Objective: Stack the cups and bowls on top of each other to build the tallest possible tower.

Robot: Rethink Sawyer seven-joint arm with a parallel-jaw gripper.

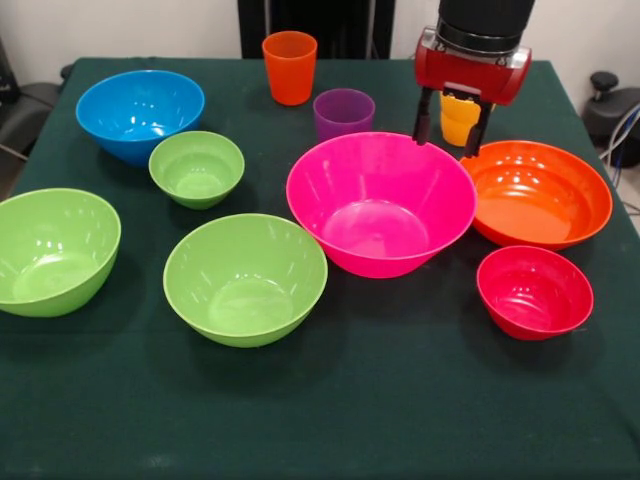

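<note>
Nothing is stacked yet; every piece sits apart on the green tabletop (pixel 330 420); the gripper (pixel 448 148) hangs with its two black fingers spread and empty, in front of the yellow cup (pixel 459 118), with one fingertip close above the far rim of the large pink bowl (pixel 381 203) and the other near the orange bowl (pixel 537 193); whether it touches either I cannot tell; a straight descent here risks clipping a rim and tipping or skidding a bowl, since the glossy plastic looks light and slippery; the orange cup (pixel 290 67) and purple cup (pixel 343 113) stand behind, the blue bowl (pixel 140 114), three lime green bowls (pixel 245 280) and small red bowl (pixel 534 292) spread around; a narrow cup placed too early would likely make any tower unsteady.
</note>
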